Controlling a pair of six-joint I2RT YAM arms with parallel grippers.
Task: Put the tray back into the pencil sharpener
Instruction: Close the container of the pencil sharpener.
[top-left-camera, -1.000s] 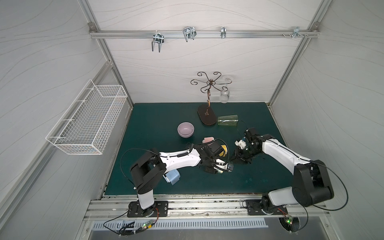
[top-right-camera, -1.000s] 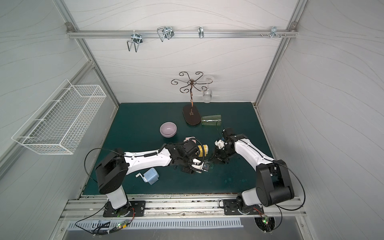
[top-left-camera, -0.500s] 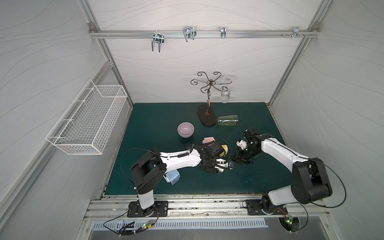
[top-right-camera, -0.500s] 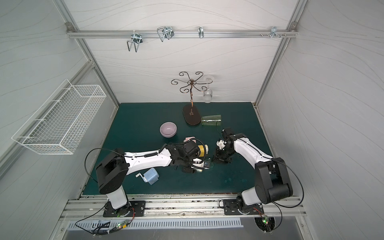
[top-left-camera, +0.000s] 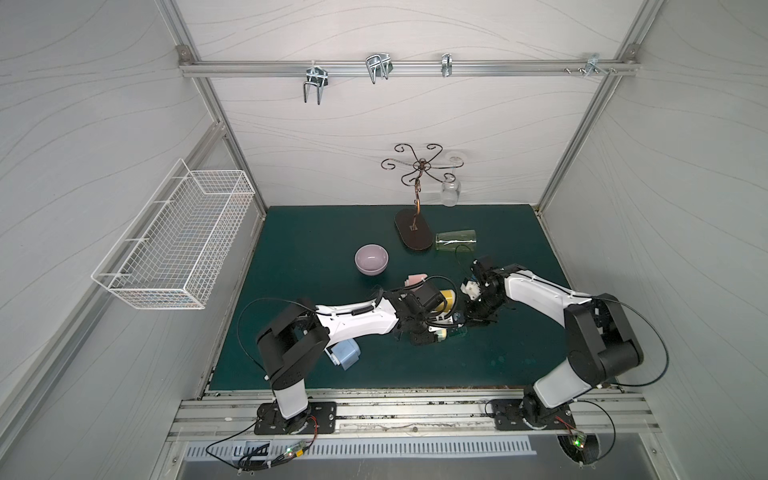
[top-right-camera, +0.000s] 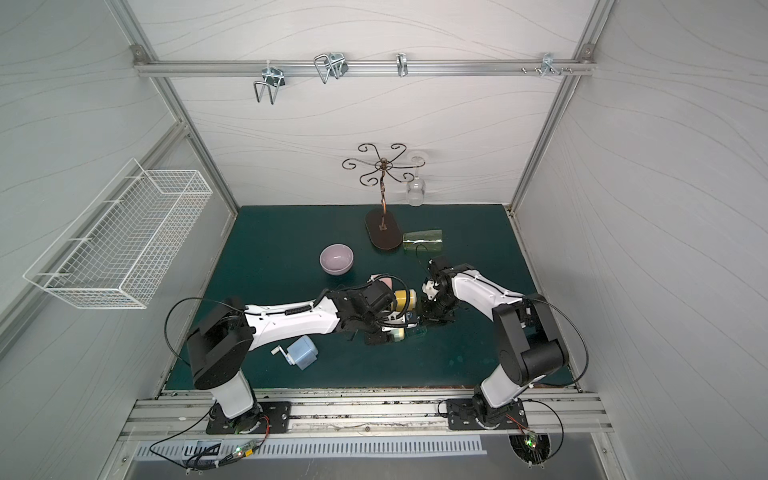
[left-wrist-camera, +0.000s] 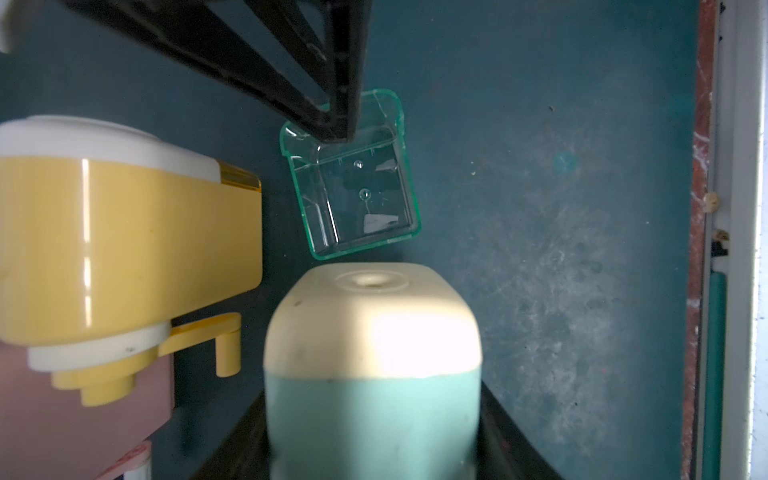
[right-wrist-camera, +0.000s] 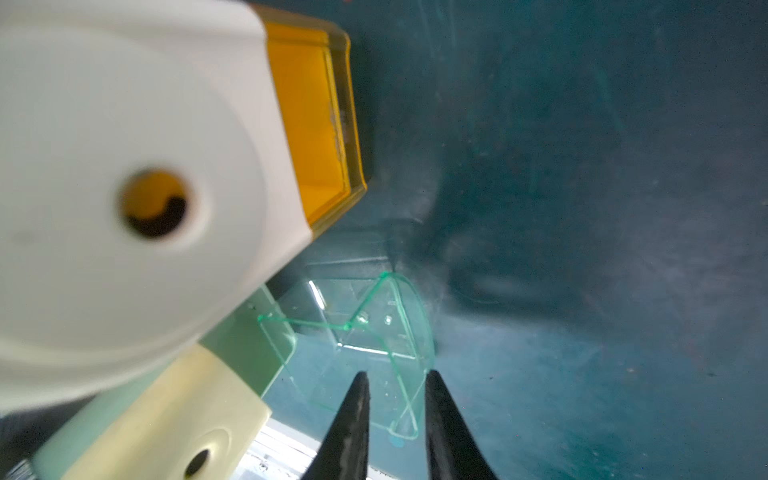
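Observation:
The clear green tray (left-wrist-camera: 357, 195) lies open side up on the green mat, just in front of the mint-and-cream pencil sharpener (left-wrist-camera: 374, 374). My left gripper (left-wrist-camera: 374, 415) is shut on that sharpener's body and holds it low over the mat. Both top views show the sharpener (top-left-camera: 438, 334) (top-right-camera: 397, 336) beside the tray (top-left-camera: 457, 331) (top-right-camera: 417, 331). My right gripper (right-wrist-camera: 397, 376) stands astride the tray's (right-wrist-camera: 365, 332) curved end wall, jaws a narrow gap apart. One finger touches the wall, the other stands just off it. Its black fingers (left-wrist-camera: 332, 104) cover that end.
A yellow sharpener (top-left-camera: 446, 300) and a pink one (top-left-camera: 417, 277) lie close behind the left gripper. A blue sharpener (top-left-camera: 345, 353) sits under the left arm. Further back are a purple bowl (top-left-camera: 371, 259), a tipped green glass (top-left-camera: 456, 240) and a wire stand (top-left-camera: 413, 232).
My right gripper has shifted a little toward the left gripper and come down over the tray's end, its jaws narrowing. The left gripper and the sharpener have moved slightly.

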